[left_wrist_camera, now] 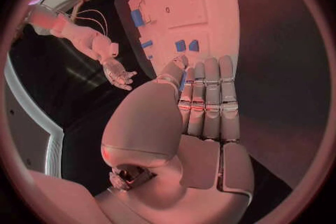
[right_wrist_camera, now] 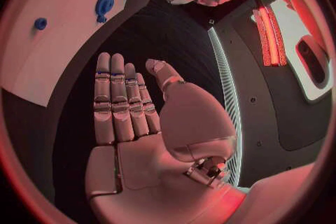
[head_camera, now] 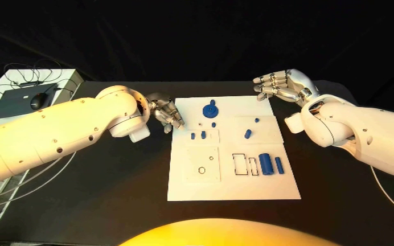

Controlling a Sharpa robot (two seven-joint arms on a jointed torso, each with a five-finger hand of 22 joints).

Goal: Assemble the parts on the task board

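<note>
Left robot hand (head_camera: 167, 113): empty, fingers straight and close together, hovering at the left edge of the task board (head_camera: 234, 186), near the small pegs (head_camera: 198, 135).
Right robot hand (head_camera: 280, 86): empty too, fingers nearly straight and close together, off the board's far right corner over the bare worktop (head_camera: 98, 212).
Parts: a blue gear-like disc (head_camera: 210, 110) at the far end; a short peg (head_camera: 248, 134) mid-board; two cylinders (head_camera: 271, 164) lying beside the empty rectangular slots (head_camera: 243, 164) at the near right.
Risk, nudging: the left fingertips sit so near the little pegs that a sweep in could probably topple or scatter them.
Risk, rolling: the lying cylinders look free to roll off the board if brushed from the side.
Risk, grasp: such small pieces may slip from broad fingers.
Risk, board shift: a hard push on a part could slide the plate itself.
</note>
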